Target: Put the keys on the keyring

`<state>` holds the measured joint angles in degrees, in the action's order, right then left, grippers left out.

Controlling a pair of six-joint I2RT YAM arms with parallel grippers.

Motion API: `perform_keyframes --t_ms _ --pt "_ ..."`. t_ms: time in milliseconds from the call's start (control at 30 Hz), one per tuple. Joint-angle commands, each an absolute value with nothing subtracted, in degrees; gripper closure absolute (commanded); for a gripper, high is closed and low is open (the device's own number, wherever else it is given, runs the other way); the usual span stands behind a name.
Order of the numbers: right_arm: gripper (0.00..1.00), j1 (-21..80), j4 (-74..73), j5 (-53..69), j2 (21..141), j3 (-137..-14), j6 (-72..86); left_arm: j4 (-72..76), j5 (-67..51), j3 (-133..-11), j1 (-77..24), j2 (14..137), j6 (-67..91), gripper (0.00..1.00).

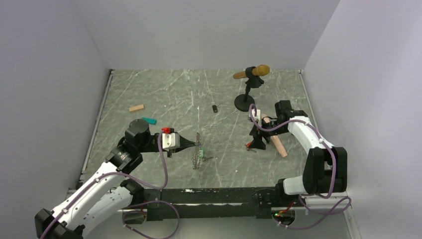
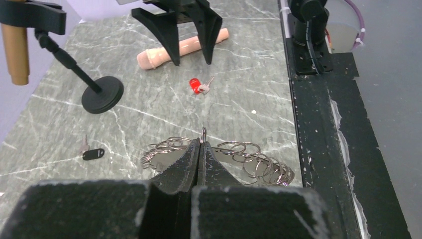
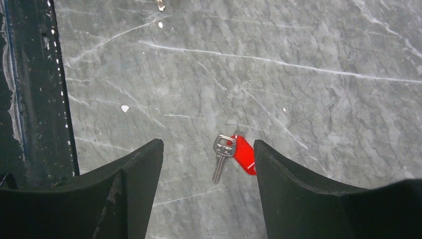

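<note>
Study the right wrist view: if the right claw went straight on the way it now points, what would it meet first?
Probably the red-tagged key, which lies on the table in the gap of the open right claw. Nothing stands between them, though depth is hard to judge.

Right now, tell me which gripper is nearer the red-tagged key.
Right. The right gripper hangs over the red-tagged key, its open jaws on either side of it; the left gripper is farther off, shut on the keyring.
</note>
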<state>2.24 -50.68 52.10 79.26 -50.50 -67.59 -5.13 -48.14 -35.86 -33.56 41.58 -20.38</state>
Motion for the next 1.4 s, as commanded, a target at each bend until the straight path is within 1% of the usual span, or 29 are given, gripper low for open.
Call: perform_keyframes --t_ms 0,67,767,900,1033,1167,1367 --pt "0.28 2.4 -50.2 54.5 76.9 -50.6 -70.5 0.3 -54.1 -33.9 -33.3 39.1 -24.3 1.0" --pt "0.28 2.5 -50.2 54.2 76.7 -50.4 -70.7 1.9 -53.8 -32.9 -33.3 38.0 -24.9 1.0" --pt "0.28 2.5 -48.7 53.0 77.0 -50.2 -68.3 0.3 -52.4 -33.5 -33.3 38.1 -25.4 1.0" --pt "0.28 2.5 -46.9 50.7 79.0 -52.2 -60.8 0.1 -51.9 -33.9 -33.2 38.2 -25.3 1.0" --pt "0.32 2.5 -46.3 47.5 82.5 -55.2 -52.1 -1.0 -51.4 -34.1 -33.2 38.1 -25.5 1.0" --pt "0.35 2.5 -46.8 45.0 85.0 -56.5 -47.5 -1.7 -51.2 -34.3 -33.2 38.1 -25.6 1.0" --pt "0.35 2.5 -44.4 40.0 87.0 -56.5 -42.5 -2.2 -51.1 -34.5 -33.3 38.1 -25.6 1.0"
